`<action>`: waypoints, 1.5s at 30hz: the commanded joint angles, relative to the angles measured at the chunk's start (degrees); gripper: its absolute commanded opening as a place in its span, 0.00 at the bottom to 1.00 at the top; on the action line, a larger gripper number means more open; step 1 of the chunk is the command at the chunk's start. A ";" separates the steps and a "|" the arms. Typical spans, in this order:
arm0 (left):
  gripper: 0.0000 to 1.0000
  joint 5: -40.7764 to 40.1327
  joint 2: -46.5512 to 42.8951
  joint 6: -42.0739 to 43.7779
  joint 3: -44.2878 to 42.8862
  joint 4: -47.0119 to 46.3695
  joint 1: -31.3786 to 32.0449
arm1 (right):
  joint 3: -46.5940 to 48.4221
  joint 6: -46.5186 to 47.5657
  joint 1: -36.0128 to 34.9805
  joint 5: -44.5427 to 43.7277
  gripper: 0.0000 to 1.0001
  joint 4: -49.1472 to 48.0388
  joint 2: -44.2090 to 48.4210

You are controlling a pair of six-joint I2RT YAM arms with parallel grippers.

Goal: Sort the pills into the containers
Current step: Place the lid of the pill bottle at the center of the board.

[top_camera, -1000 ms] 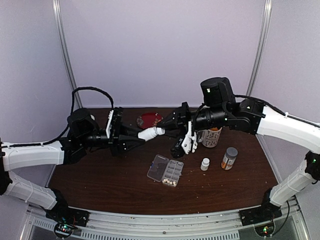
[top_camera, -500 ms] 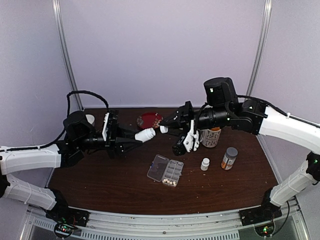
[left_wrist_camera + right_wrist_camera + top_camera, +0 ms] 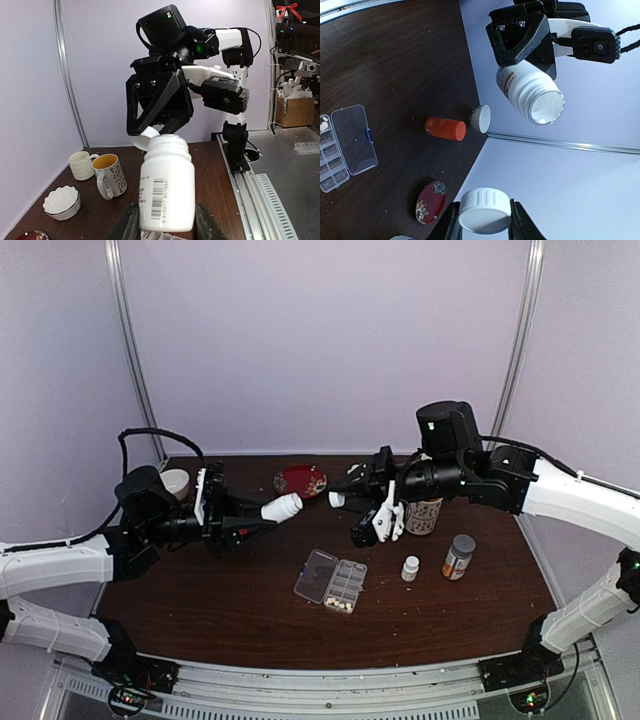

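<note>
So the left claw (image 3: 167,226) is pinching a white plastic pill bottle (image 3: 166,185) around its lower end, barcode label facing the wrist camera and the mouth uncapped. In the top view the bottle hangs in the air left of centre, tipped nearly onto its side over the dark brown bench (image 3: 200,610), with the mouth aimed at the other arm. The right claw (image 3: 484,221) is clamped on a white ribbed round cap (image 3: 485,209), held up in the air just right of the bottle's mouth, close but not touching it. Below centre of the top view a flat clear plastic pill box (image 3: 318,574) lies on the bench with its lid flipped open toward the left. A few tiny cream round pills (image 3: 340,605) sit in the small cells (image 3: 350,580) at the box's near end. Right of the box, a small white bottle (image 3: 410,568) and an orange bottle with a grey cap (image 3: 459,556) stand upright. A patterned mug (image 3: 424,517) sits behind them, partly hidden by the right arm. There's a red round dish (image 3: 299,480) at the back of the bench.
</note>
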State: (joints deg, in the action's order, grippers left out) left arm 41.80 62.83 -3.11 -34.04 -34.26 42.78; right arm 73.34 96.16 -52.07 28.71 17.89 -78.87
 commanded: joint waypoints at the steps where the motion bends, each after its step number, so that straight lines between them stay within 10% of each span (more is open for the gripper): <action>1: 0.01 -1.77 -2.41 1.55 1.21 -2.46 -0.25 | -2.34 -4.02 0.93 1.88 0.09 -4.23 2.43; 45: 0.01 -11.07 -8.52 3.29 2.29 -4.16 -0.25 | -17.61 -84.01 3.38 -14.23 0.02 -24.63 6.49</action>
State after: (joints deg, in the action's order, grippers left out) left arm 32.10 55.24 0.14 -31.40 -34.63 42.78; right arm 56.58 19.84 -48.77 18.09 -4.43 -73.93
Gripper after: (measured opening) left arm 0.312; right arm 0.283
